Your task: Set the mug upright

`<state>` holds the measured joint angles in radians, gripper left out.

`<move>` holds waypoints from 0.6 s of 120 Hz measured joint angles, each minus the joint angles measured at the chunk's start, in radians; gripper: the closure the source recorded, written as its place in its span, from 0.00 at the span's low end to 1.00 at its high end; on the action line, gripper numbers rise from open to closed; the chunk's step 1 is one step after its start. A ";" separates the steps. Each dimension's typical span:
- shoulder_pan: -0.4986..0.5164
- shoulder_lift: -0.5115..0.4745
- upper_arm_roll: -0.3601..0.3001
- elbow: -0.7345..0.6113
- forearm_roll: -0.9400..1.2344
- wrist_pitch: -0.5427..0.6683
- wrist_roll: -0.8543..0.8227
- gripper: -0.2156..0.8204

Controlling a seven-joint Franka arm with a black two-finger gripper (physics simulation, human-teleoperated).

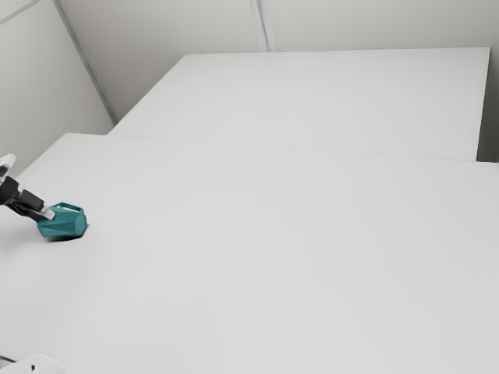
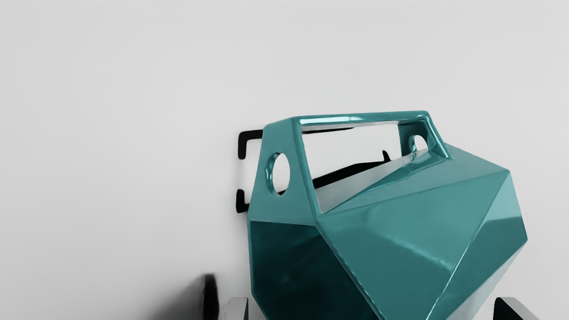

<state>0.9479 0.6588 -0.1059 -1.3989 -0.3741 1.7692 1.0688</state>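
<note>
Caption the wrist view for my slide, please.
Tipped, faceted teal mug with angular handle, between the fingers of the open gripper.

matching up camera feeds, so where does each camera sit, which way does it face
Exterior view: at the arm's side, above the table, looking down across it; the claw and a bit of white arm come in from the view's left.
Wrist view: on the arm's hand, looking out past its two fingertips at the bottom edge, toward the teal mug and table.
Shared: the mug, the claw's fingertips and the tabletop.
</note>
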 joint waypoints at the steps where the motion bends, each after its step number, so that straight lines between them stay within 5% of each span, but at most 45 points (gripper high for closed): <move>1: 0.000 0.000 0.000 0.000 -0.002 -0.001 0.002 0.21; 36: 0.012 0.001 -0.001 -0.009 -0.076 -0.032 0.068 0.24; 72: 0.018 0.002 -0.001 -0.020 -0.160 -0.070 0.109 0.51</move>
<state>0.9662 0.6605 -0.1074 -1.4185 -0.5336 1.6996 1.1782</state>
